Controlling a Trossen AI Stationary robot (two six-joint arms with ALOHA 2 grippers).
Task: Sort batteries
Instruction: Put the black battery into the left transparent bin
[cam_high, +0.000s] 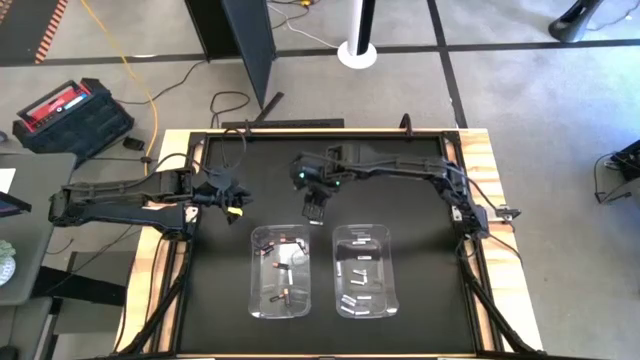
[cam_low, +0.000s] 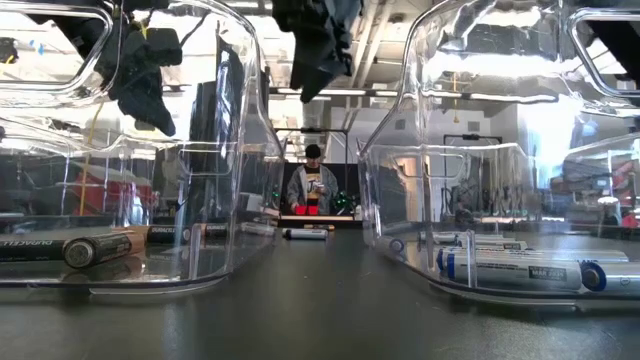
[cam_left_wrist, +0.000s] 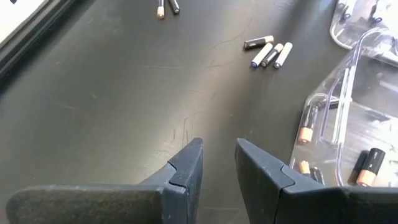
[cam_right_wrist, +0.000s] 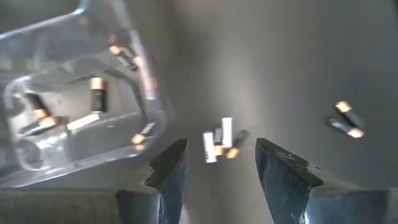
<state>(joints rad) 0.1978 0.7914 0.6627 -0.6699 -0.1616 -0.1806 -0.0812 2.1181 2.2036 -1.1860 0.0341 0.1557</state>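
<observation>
2 clear plastic bins (cam_high: 280, 300) sit nearest on the black table (cam_high: 420, 180), holding sorted small cylindrical batteries (cam_high: 362, 275). Beyond, the right gripper (cam_right_wrist: 217, 163), wide and empty, hovers over perhaps 4 loose cells (cam_right_wrist: 219, 140); the left gripper (cam_left_wrist: 219, 163), narrowly parted, holds nothing.

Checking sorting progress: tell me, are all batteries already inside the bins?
No, a cluster of loose batteries lies on the table outside the bin.

Robotics lab or workshop: bare concrete floor (cam_high: 520, 90) with tape lines around the wood-edged table (cam_high: 487, 160); red-lidded tool case (cam_high: 70, 112) and yellow cable (cam_high: 135, 70) beside it.
</observation>
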